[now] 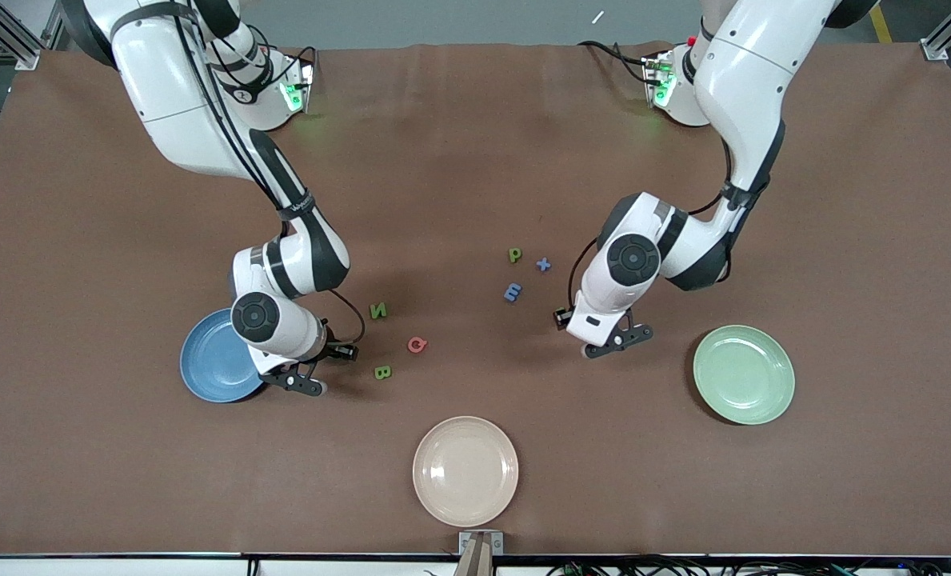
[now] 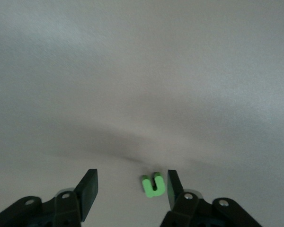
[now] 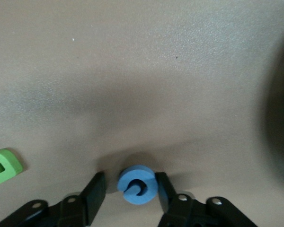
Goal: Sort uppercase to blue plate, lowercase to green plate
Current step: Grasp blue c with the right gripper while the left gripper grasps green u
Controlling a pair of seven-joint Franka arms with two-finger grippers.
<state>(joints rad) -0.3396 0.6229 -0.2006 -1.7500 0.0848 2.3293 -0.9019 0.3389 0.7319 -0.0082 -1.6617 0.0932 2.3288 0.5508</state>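
My right gripper [image 1: 299,384] is low over the table beside the blue plate [image 1: 211,360]. In the right wrist view it [image 3: 130,187] is open around the blue G [image 3: 137,184], with one finger touching it. My left gripper [image 1: 617,342] is low over the table between the loose letters and the green plate [image 1: 743,374]. In the left wrist view it [image 2: 131,189] is open around the green n [image 2: 153,185], which lies close to one finger. On the table lie green N [image 1: 378,310], red Q [image 1: 417,345], green B [image 1: 382,372], green p [image 1: 515,255], blue x [image 1: 544,264] and blue m [image 1: 513,292].
A beige plate [image 1: 465,470] sits near the table's front edge, nearer the camera than the letters. The green B also shows at the edge of the right wrist view [image 3: 2,166]. The G and n are hidden under the grippers in the front view.
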